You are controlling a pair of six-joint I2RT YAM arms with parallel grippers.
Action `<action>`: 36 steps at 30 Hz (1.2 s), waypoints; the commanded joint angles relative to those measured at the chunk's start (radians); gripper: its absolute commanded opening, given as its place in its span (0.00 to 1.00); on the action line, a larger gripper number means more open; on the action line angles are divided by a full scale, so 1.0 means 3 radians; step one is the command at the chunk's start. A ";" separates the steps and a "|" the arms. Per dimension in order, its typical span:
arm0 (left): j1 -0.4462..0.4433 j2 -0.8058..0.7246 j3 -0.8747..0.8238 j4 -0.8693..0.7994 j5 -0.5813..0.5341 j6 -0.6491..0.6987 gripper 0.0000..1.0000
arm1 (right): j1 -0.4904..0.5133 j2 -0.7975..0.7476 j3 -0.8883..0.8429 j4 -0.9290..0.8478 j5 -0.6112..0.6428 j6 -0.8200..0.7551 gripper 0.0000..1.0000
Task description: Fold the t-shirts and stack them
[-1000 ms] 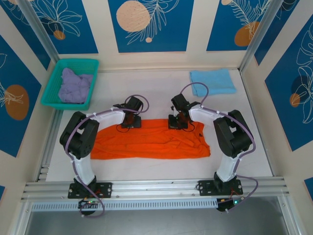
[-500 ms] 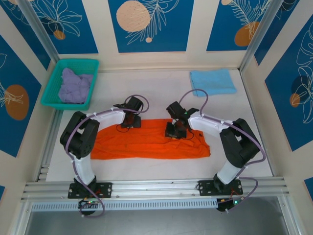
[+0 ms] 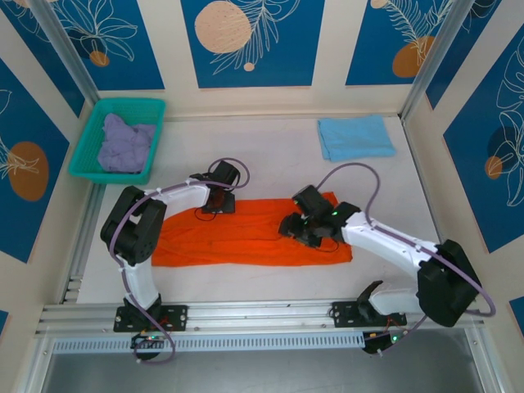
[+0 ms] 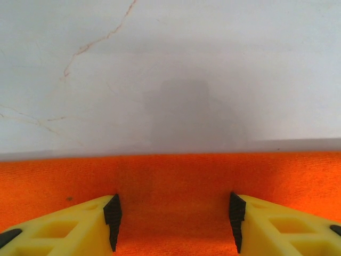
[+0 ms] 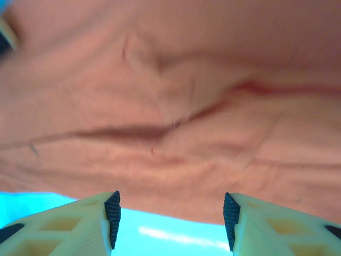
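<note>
The bright orange t-shirt point(image 3: 246, 241) lies as a long folded band across the middle of the table. My left gripper point(image 3: 218, 206) stands open at its far edge; in the left wrist view the open gripper point(image 4: 173, 218) has orange cloth point(image 4: 176, 176) under and between its fingers. My right gripper point(image 3: 293, 229) is open low over the shirt's right half; in its wrist view the gripper point(image 5: 171, 218) faces wrinkled orange cloth point(image 5: 170, 106) with nothing held. The light blue t-shirt point(image 3: 354, 136) lies folded at the back right. The pale lavender t-shirt point(image 3: 124, 143) is crumpled in the basket.
The teal mesh basket point(image 3: 131, 104) stands at the back left corner. Bare white table point(image 3: 270, 147) stretches between the basket and the blue shirt. An aluminium rail point(image 3: 262, 315) runs along the near edge by the arm bases.
My right gripper has moved from the shirt's far edge toward me, over the cloth's middle, its arm stretching out to the right. The left gripper has stayed put.
</note>
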 commanded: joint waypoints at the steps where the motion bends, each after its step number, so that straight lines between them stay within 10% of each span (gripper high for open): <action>1: -0.0014 0.0050 0.0063 -0.0077 -0.0064 0.0078 0.57 | -0.0434 0.0013 0.0062 0.0000 0.0077 -0.0429 0.45; 6: -0.0009 0.0040 0.0061 -0.0076 -0.0068 0.0097 0.58 | -0.0862 0.0558 0.0343 0.0123 -0.0302 -0.0924 0.16; 13: -0.0009 0.0083 0.0088 -0.0093 -0.0068 0.0107 0.58 | -0.0862 0.1198 0.0648 0.0099 -0.0471 -0.1076 0.08; 31: -0.0010 0.0091 0.0104 -0.0097 -0.0057 0.0112 0.59 | -0.0247 0.0311 -0.0397 0.0042 -0.0478 -0.0747 0.07; 36: -0.0009 0.0029 0.0083 -0.0075 -0.0028 0.0120 0.60 | -0.0524 -0.0031 -0.0354 -0.0160 -0.0328 -0.0725 0.27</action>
